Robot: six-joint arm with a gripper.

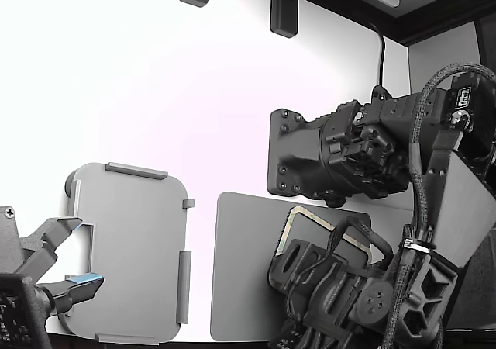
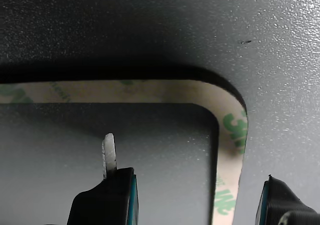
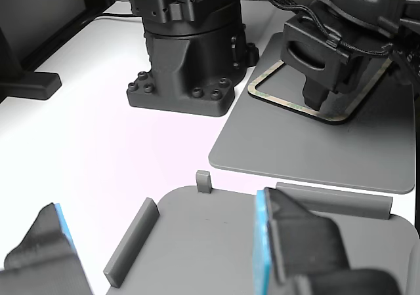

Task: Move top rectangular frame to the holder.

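Black arm at lower right of the exterior view, bent down over the large dark grey flat mat [image 1: 240, 264], its black gripper [image 2: 197, 197] low above it. White tabletop [image 1: 155, 93]; black arm base [image 3: 187, 52] bolted on beside the mat, in upper centre of the other view. Thin rounded-rectangle frame with beige-green mottled border [image 2: 231, 130] lies flat on the mat, one corner right under the gripper. Jaws apart, straddling the frame's border strip, nothing held; contact with the frame cannot be told. Light grey tabbed tray holder [image 1: 132, 248] sits lower left in the exterior view, beside the mat.
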